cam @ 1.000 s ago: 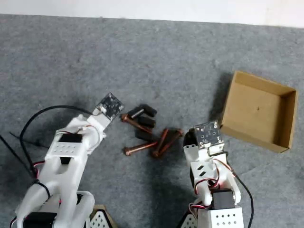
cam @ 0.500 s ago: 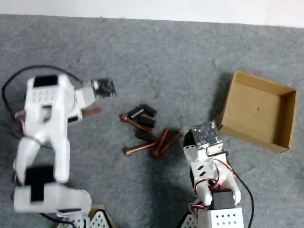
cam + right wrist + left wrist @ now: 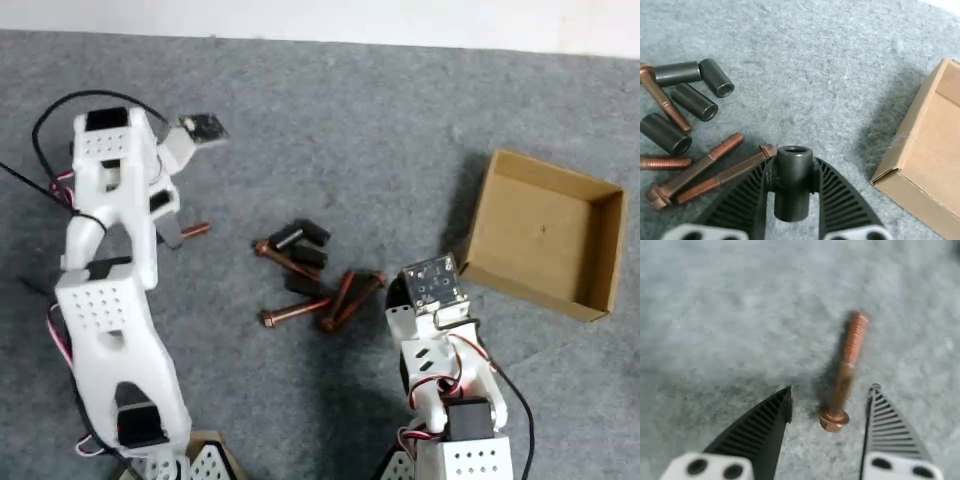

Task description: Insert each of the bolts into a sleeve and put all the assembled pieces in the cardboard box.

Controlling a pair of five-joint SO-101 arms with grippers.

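Left arm (image 3: 108,195) stretched far forward from base, elbow high, wrist pitched steeply down. Left tool (image 3: 830,389) pointing down, jaws spread wide. Right arm (image 3: 440,365) folded close to base, wrist low, facing forward. Right tool (image 3: 792,170): jaws clamped on dark sleeve (image 3: 791,195), sleeve between fingertips.

No legible text, labels or numbers; tiny dark mark on cardboard box (image 3: 525,255) floor, near the centre, unreadable.

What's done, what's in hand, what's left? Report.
Done: nothing; the cardboard box is empty, no bolt sits in a sleeve. In hand: the right gripper grips one black sleeve; the left gripper is open around a lone copper bolt. Left: four piled bolts, four loose sleeves, every insertion, boxing.
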